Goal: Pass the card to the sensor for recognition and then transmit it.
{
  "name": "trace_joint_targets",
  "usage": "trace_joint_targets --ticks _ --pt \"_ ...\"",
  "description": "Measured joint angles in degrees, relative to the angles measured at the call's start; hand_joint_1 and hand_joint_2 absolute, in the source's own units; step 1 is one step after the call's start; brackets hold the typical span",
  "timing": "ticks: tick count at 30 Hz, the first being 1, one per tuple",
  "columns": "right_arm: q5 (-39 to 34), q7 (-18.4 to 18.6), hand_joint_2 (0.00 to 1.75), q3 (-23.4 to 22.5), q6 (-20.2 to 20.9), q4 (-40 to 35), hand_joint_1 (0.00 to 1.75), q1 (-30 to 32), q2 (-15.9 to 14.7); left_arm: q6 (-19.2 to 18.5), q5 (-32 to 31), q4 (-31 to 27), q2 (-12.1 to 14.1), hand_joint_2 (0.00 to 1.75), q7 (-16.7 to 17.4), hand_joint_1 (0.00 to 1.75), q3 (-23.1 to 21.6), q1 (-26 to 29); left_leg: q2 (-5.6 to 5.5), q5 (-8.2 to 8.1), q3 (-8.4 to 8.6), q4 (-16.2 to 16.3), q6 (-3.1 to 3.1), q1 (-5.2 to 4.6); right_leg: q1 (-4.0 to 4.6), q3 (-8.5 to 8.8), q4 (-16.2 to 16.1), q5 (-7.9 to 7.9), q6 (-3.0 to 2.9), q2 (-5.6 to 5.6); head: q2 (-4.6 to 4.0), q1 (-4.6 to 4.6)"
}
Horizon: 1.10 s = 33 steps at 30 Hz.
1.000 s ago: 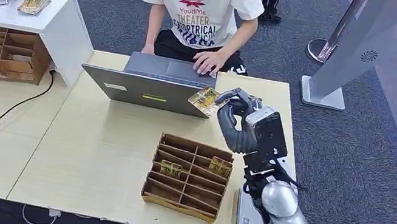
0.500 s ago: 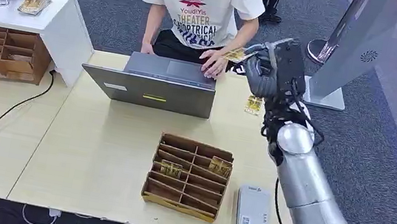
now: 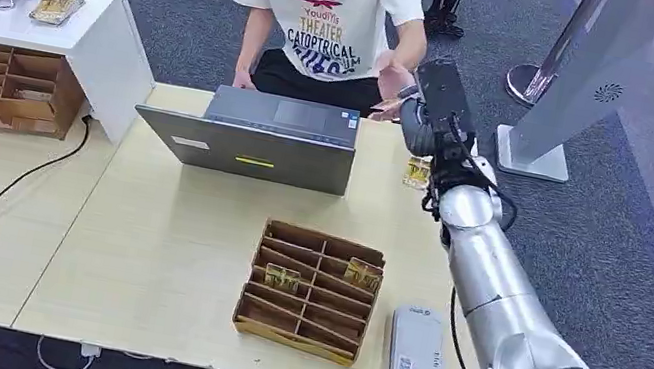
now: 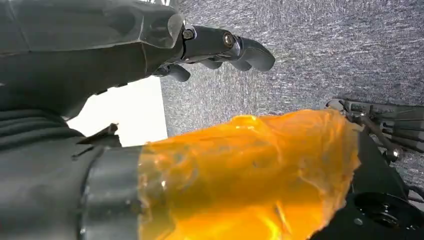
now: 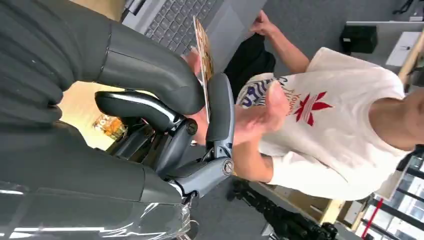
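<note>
Right wrist view, hand [image 5: 165, 107] pinching thin card [image 5: 203, 47]

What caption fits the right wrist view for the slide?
Right hand pinches the card between thumb and finger, presenting it to a seated person's hand beside the laptop.

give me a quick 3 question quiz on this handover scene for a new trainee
1. True or false: the right hand pinches a card.
2. Multiple choice: the grey card reader lies A) on the laptop B) on the table beside the wooden organizer C) on the floor.
3. Fill in: the person's hand reaches toward the ____.

Key: 1 true; 2 B; 3 card
</note>
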Motion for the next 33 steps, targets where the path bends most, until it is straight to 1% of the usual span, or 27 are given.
trace_joint_targets --ticks 10,11,12,13,22,27,32,33 --pt "3.4 0.1 1.75 -1.4 -0.1 3.7 1.75 -0.3 1.1 0.0 -0.5 0.0 -0.2 0.00 0.0 0.00 -0.2 -0.1 -0.01 0.00 -0.01 0.0 0.00 0.00 0.00 -0.01 0.0 0.00 0.00 -0.01 0.00 -0.02" --pt "3.6 0.1 1.75 -1.4 -0.1 4.0 1.36 -0.3 1.2 0.0 -0.5 0.0 -0.2 0.00 0.0 0.00 -0.2 -0.1 -0.01 0.00 -0.02 0.0 0.00 0.00 0.00 -0.01 0.0 0.00 0.00 -0.01 0.00 0.00" --pt "3.7 0.1 1.75 -1.4 -0.1 4.2 0.17 -0.3 1.3 0.0 -0.5 0.0 -0.2 0.00 0.0 0.00 -0.2 -0.1 -0.01 0.00 -0.02 0.0 0.00 0.00 0.00 -0.01 0.0 0.00 0.00 -0.01 0.00 0.00" --pt "3.8 0.1 1.75 -1.5 0.0 4.5 0.00 -0.3 1.3 0.0 -0.5 0.0 -0.2 0.00 0.0 0.00 -0.2 -0.1 -0.01 0.00 -0.03 0.0 0.00 0.00 0.00 -0.01 0.0 -0.01 0.00 -0.01 0.00 0.00" --pt "5.4 -0.2 1.75 -2.8 -0.8 5.3 0.00 -0.3 1.7 0.0 -0.4 0.0 -0.2 0.00 0.0 0.00 -0.2 -0.1 0.00 -0.01 -0.03 0.0 0.00 0.00 0.00 -0.03 0.0 -0.01 0.00 0.00 0.00 0.00" --pt "5.4 -1.5 1.75 -4.3 -2.3 5.0 0.00 0.0 1.8 0.0 -0.4 0.0 -0.2 0.00 0.0 0.00 -0.2 -0.1 0.00 0.00 -0.02 0.0 0.00 0.00 0.00 -0.02 0.0 0.00 0.00 -0.01 0.00 0.00" --pt "4.0 -3.2 1.75 -6.3 -3.2 2.7 0.00 1.5 1.8 0.1 -0.3 0.0 -0.2 0.00 -0.2 0.00 -0.2 -0.1 -0.01 -0.01 -0.02 0.0 0.00 0.00 0.00 -0.03 0.0 0.00 0.00 0.00 0.00 -0.02" --pt "3.4 -3.6 0.00 -6.8 -3.3 2.1 0.00 2.0 1.8 0.1 -0.2 0.0 -0.2 0.00 -0.2 0.00 -0.2 -0.1 -0.01 -0.01 -0.02 0.0 0.01 0.00 0.00 -0.03 0.0 0.00 0.00 0.00 0.00 0.00"
